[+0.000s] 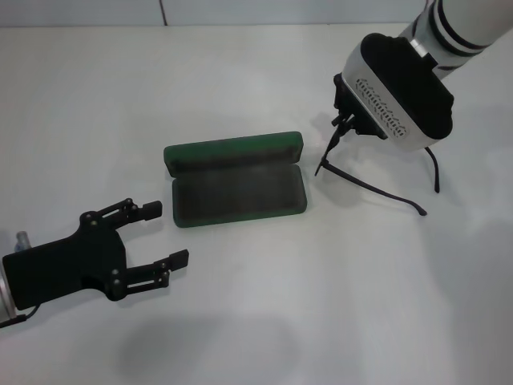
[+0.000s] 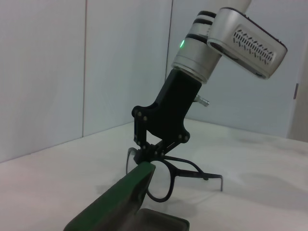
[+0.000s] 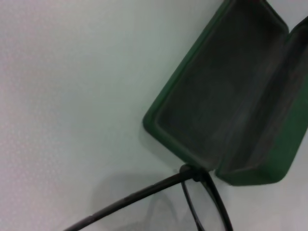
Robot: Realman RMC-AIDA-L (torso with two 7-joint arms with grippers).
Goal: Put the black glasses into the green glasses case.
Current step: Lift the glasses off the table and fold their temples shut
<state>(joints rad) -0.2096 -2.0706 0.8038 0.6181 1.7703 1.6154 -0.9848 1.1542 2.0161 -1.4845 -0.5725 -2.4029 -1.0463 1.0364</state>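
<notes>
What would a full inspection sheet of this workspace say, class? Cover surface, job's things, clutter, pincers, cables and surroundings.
Surface: white table, bare and matte.
Job's things: green glasses case lies open at mid-table, nothing inside it; black glasses stand beside its right end, temples unfolded, their tips on the table.
Clutter: nothing seen.
Pincers: right pincer is shut on the glasses frame next to the case; left pincer is open, low at the near left, apart from the case.
Cables: a thin dark line shows at the left arm's base; what it is cannot be told.
Surroundings: pale wall panels behind the table.
</notes>
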